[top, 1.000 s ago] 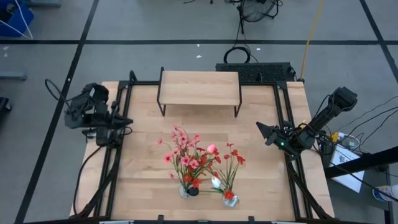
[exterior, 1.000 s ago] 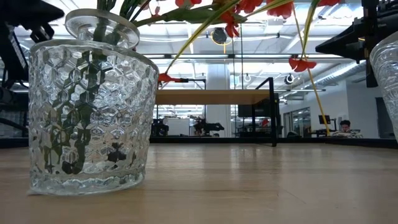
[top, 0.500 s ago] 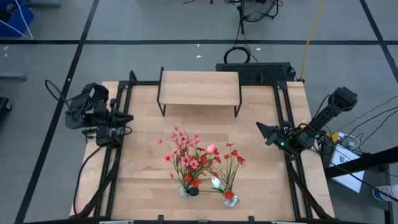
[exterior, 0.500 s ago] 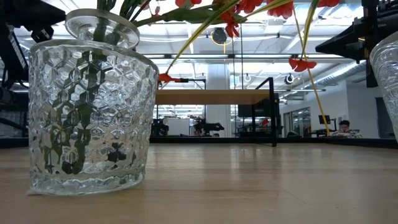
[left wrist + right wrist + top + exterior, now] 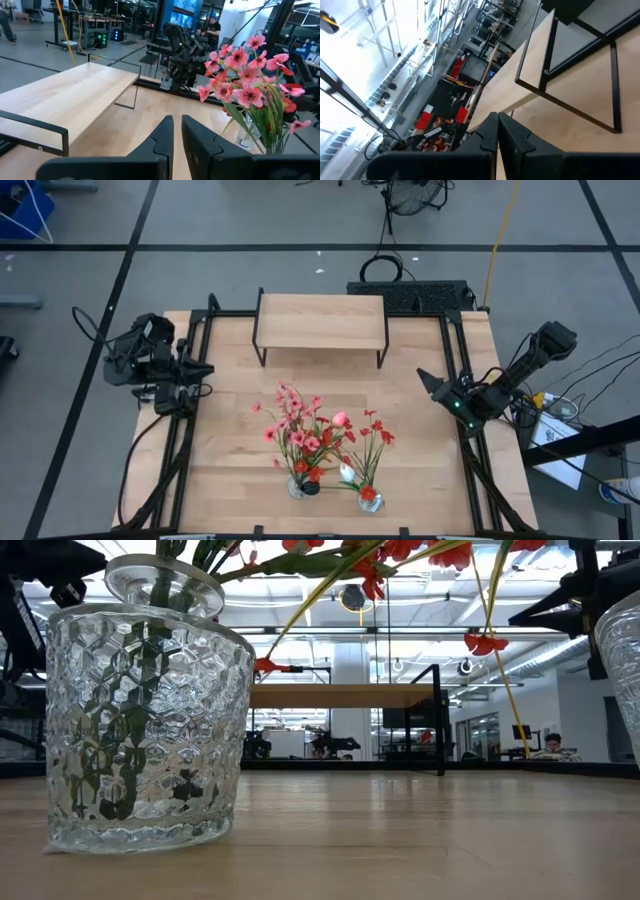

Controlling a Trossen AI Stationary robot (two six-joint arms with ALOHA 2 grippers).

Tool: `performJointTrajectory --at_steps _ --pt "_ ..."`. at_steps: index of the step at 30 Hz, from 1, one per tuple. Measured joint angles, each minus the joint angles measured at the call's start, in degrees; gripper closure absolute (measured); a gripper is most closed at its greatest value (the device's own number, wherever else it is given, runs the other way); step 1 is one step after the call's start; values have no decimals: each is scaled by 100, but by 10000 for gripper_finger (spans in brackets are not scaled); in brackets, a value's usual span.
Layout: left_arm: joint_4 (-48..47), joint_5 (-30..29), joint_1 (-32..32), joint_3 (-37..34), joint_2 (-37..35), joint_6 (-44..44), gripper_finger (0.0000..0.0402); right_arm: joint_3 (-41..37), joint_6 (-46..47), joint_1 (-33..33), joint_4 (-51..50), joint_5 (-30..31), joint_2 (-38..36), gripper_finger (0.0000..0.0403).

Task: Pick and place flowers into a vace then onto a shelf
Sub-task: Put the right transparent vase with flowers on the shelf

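Pink and red flowers [image 5: 303,430] stand with their stalks in a clear patterned glass vase [image 5: 303,487] [image 5: 140,710] near the table's near edge. A smaller bunch of red flowers [image 5: 372,436] stands in a second glass vase [image 5: 370,498] right of it. The shelf [image 5: 322,320] [image 5: 340,695] stands at the far edge with nothing on its top board. My left gripper [image 5: 205,370] [image 5: 177,125] is shut and hovers over the table's left side. My right gripper [image 5: 424,377] [image 5: 498,120] is shut and hovers at the right side. Neither touches anything.
Black frame rails [image 5: 190,440] run along the table's left and right sides. Bare tabletop [image 5: 230,380] lies between the shelf, the vases and both grippers. A black keyboard-like box [image 5: 410,292] sits behind the shelf. People show far off in the room behind.
My right gripper has drawn back a little toward the table's right edge and tipped its fingers toward the far side. The vases, the flowers and my left arm have stayed put.
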Motion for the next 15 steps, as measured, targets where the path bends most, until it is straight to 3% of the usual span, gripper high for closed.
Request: performJointTrajectory --at_steps 12,15 --pt "8 -21 0 0 0 558 360 42 676 -101 -184 -74 2 399" --pt "10 -55 0 0 0 558 360 258 -42 -254 9 -1055 2 401"
